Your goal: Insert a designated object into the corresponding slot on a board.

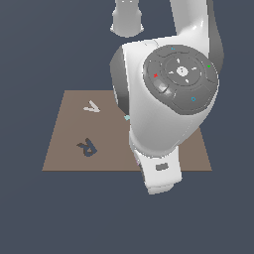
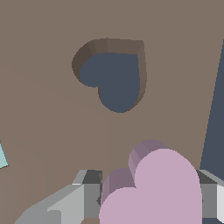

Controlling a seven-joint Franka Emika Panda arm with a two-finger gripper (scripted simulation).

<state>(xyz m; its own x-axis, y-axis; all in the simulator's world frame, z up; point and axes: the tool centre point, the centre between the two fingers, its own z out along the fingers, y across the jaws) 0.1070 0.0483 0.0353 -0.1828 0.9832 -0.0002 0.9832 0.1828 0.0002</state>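
Your fingers (image 2: pixel 146 199) are closed on the heart (image 2: pixel 153 188), one grey finger (image 2: pixel 87 194) pressed to each flank of it, so the pink piece sits clamped between them and off the board (image 2: pixel 48 109). In the wrist view the heart hangs over bare brown board, near the slot (image 2: pixel 114 78) but clearly apart from it, not over the opening. The slot is a dark heart-shaped cutout with brown walls showing around its edge, nothing in it. A pale teal piece (image 2: pixel 2 155) pokes in at the wrist frame's edge, resting on the board; shape can't be told from that sliver. In the exterior view the arm (image 1: pixel 168 104) blocks most of the board's middle and the exterior view's right, so you can't see the heart, slot or fingers there. What shows is the board (image 1: pixel 69 144) on the dark tabletop (image 1: pixel 30 213), an R cutout (image 1: pixel 88 147), a pale V-like shape (image 1: pixel 92 106) farther back, and a tiny teal speck (image 1: pixel 127 117) just beside the arm's housing.
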